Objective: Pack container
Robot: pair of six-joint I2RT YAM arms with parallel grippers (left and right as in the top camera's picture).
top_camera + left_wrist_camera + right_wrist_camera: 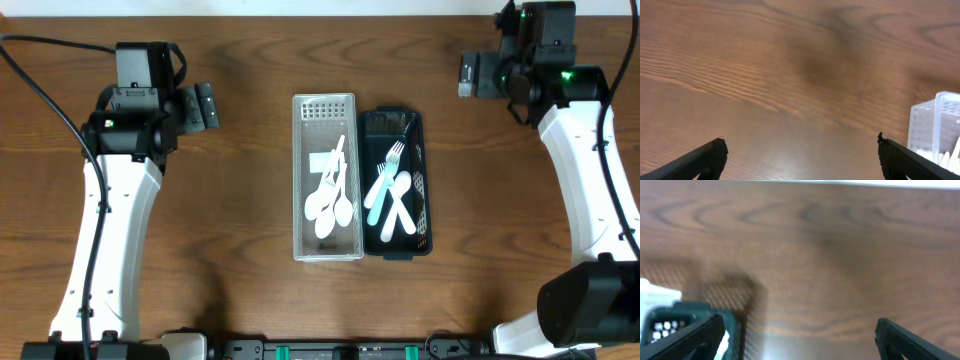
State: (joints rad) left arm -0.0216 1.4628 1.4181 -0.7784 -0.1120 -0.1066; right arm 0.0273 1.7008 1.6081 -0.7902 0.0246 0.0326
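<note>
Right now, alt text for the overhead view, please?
A clear plastic bin of white plastic spoons and a black tray of white and pale-blue forks sit side by side mid-table. The left gripper and right gripper are open and empty, away to either side.

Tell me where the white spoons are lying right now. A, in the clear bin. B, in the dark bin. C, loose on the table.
A: the white spoons lie inside the clear bin, beside the dark bin, which holds forks.
</note>
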